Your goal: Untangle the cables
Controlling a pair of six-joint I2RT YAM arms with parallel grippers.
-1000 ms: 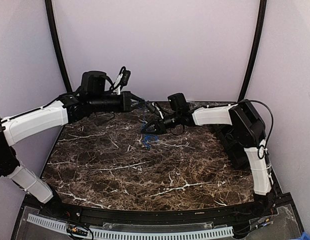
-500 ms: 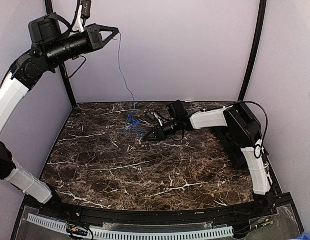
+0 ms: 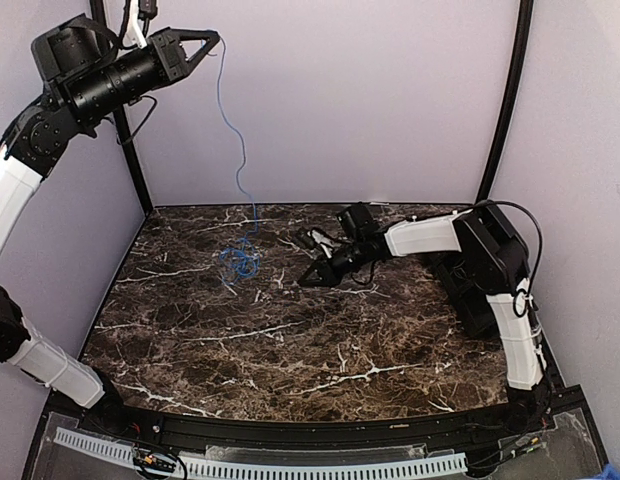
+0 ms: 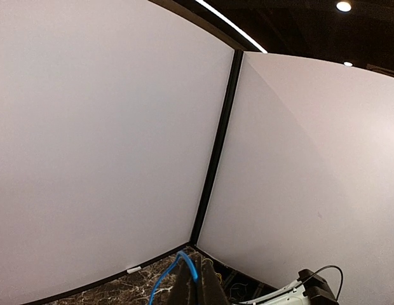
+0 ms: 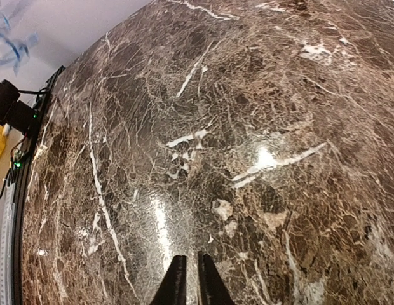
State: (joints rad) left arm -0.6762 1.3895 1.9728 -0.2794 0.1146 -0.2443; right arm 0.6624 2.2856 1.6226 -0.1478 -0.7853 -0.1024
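left arm reaches high at the upper left of the top view, well above the marble table. left gripper points right, fingers pressed together on the top end of a blue cable. from the pinch the cable hangs as one thin strand, wavering down in front of the pale back wall. its lower end is a small loopy knot of blue hanging in the air over the table's far-left part. left wrist view: left gripper at the bottom edge, fingertips closed, the blue cable curving out of them to the left; behind it two wall panels meet at a black corner post. further right, right gripper sits low over the table near the middle of the far half, aimed left toward the blue knot but apart from it, with bare marble between them. right arm stretches in from the right side. right wrist view: right gripper, fingers drawn almost together, only a sliver between them and nothing in it; marble fills the frame. a blurred bit of blue cable shows in the far top-left corner, well away from the fingertips.
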